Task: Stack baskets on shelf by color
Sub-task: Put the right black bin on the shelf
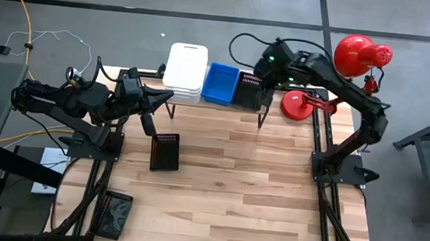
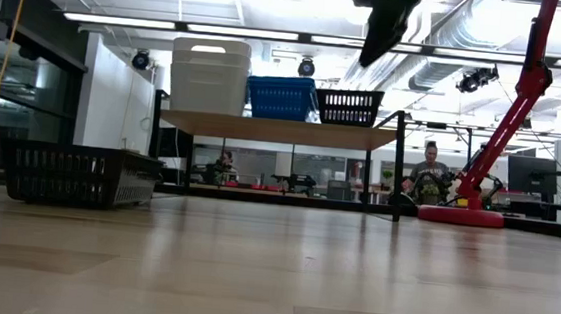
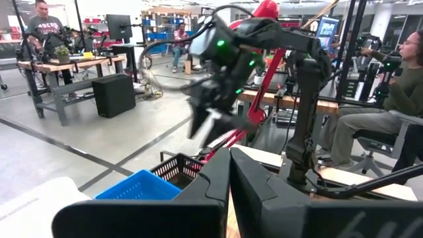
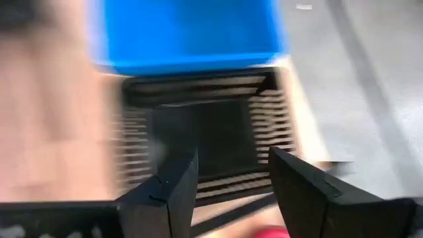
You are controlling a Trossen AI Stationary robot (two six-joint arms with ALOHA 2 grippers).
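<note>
The shelf (image 2: 278, 129) stands at the table's far edge on thin black legs. Side by side on its plank rest a stack of white baskets (image 1: 185, 69), a blue basket (image 1: 220, 83) and a black slotted basket (image 1: 249, 89). My right gripper (image 4: 231, 178) hangs open just above the black basket (image 4: 211, 139), pointing steeply down, clear of it in the low view (image 2: 381, 30). Another black basket (image 1: 165, 151) sits on the tabletop, left of centre. My left gripper (image 3: 229, 178) is shut and level, at the shelf's left end (image 1: 157, 100), holding nothing.
A red lamp (image 1: 357, 55) with a round red base (image 1: 298, 104) stands at the far right beside the shelf. A dark object (image 1: 113, 213) lies at the table's near left edge. People sit at desks beyond the table (image 3: 403, 86).
</note>
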